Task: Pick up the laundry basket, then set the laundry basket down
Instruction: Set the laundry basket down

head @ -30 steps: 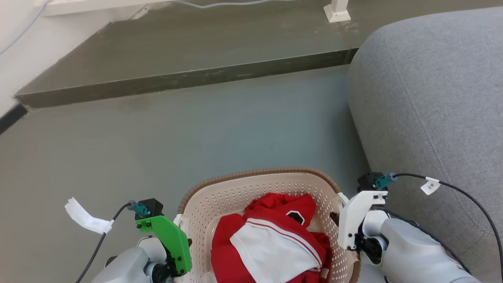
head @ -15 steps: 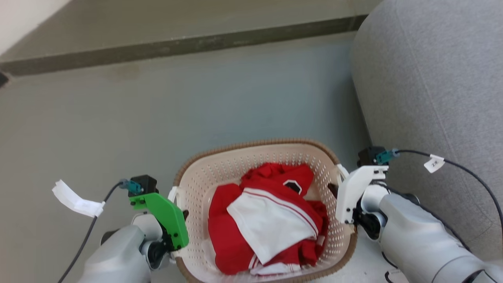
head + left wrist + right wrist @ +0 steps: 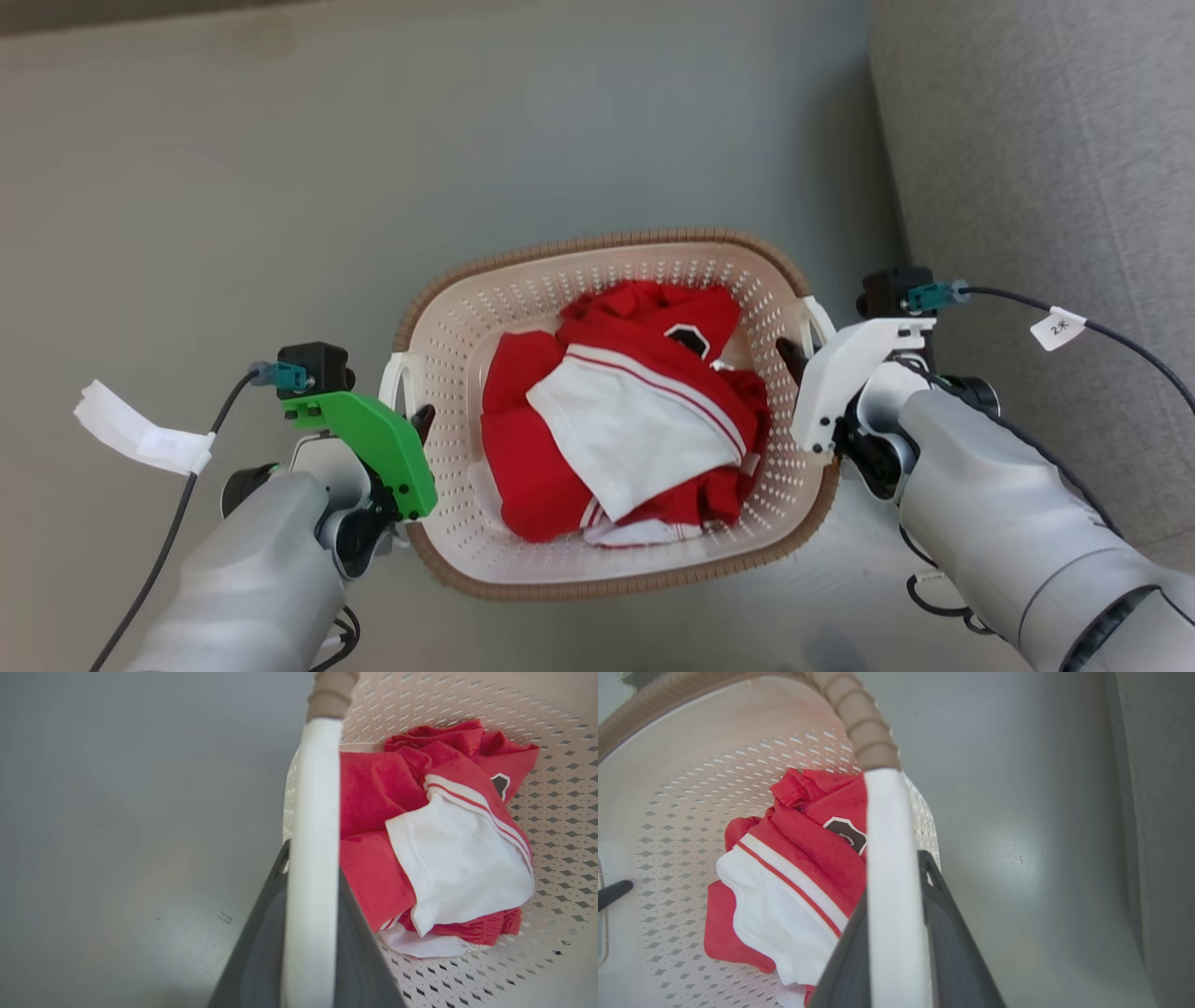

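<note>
The laundry basket, cream perforated plastic with a brown woven-look rim, sits in the middle of the head view between my two arms. A crumpled red and white garment lies inside it. My left gripper is shut on the basket's left white handle, with a dark finger on each side of the bar. On the opposite side, my right gripper is shut on the right white handle in the same way. Whether the basket's bottom touches the floor cannot be told.
A grey sofa stands close along the right side of the basket. Smooth grey floor stretches ahead and to the left. Cables with white tags trail from both wrists.
The head camera has tilted down, so the step at the back has almost left the picture and the whole basket shows, a little larger. Both grippers stay on the handles.
</note>
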Motion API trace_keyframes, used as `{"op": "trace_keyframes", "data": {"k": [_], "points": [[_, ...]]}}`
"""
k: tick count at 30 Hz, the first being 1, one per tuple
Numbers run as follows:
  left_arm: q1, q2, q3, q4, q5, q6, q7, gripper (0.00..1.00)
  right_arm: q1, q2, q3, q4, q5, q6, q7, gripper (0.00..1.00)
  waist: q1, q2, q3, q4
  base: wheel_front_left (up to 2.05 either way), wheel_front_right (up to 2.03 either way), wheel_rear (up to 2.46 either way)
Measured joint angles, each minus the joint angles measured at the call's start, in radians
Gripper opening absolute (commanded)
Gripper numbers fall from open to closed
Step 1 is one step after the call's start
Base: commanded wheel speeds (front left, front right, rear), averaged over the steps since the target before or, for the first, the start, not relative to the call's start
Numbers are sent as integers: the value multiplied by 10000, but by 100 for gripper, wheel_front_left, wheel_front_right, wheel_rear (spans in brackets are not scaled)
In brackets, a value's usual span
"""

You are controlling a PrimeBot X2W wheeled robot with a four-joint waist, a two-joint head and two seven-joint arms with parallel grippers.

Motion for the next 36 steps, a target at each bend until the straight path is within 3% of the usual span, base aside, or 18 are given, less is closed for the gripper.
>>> {"op": "trace_keyframes", "data": {"k": [16, 36], "points": [[-445, 347, 123, -543, 15, 0, -1327, 0, -596, 4, 29, -125, -50, 17, -1271, 0, 1, 0, 1939, 117, 0, 0, 0], [-904, 663, -167, -928, 17, 0, -1870, 0, -1066, 2, 219, -180, -100, 19, -1956, 0, 0, 0, 3299, 40, 0, 0, 0]]}}
